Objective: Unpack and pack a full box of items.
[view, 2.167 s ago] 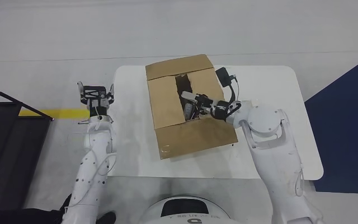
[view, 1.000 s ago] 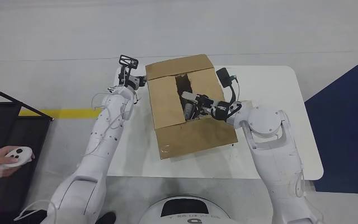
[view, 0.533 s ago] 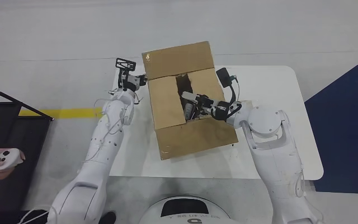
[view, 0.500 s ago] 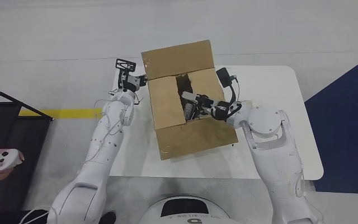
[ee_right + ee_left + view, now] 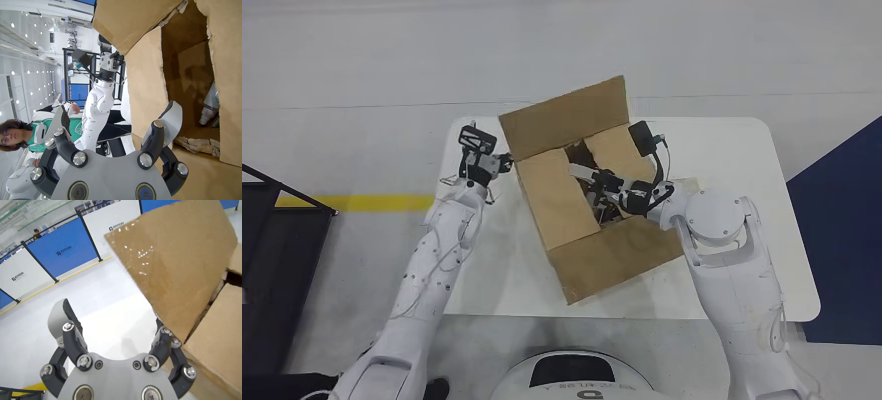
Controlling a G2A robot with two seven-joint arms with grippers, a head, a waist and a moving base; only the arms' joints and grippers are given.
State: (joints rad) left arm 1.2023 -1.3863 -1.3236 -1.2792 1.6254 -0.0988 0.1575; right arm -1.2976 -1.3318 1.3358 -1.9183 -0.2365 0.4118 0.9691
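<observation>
A cardboard box (image 5: 560, 205) sits turned at an angle on the white table (image 5: 742, 150), in the middle of the top view. Its far flap (image 5: 564, 118) stands raised toward the upper middle of the frame. The other flaps lie lower, and a dark opening (image 5: 587, 160) shows between them.

The left gripper (image 5: 111, 313) is at the box's far left corner, upper left of centre in the top view. Its fingers are spread wide. In the left wrist view one finger (image 5: 65, 313) stands free over the pale floor, and the other is partly hidden behind the lower corner of the raised flap. Whether that finger touches the cardboard cannot be told.

The right gripper (image 5: 117, 108) is at the opening, just right of centre in the top view, its fingers spread apart. In the right wrist view one finger (image 5: 173, 113) lies over the opening and the other (image 5: 60, 117) lies outside the box, with a flap edge between them.

Inside the box, a white bottle (image 5: 209, 106) is partly hidden by a flap at the right of that view. Crumpled brown paper (image 5: 196, 144) lies just below it.

A black rack (image 5: 272, 215) stands at the left edge of the top view, beside a yellow line (image 5: 362, 202) on the floor.
</observation>
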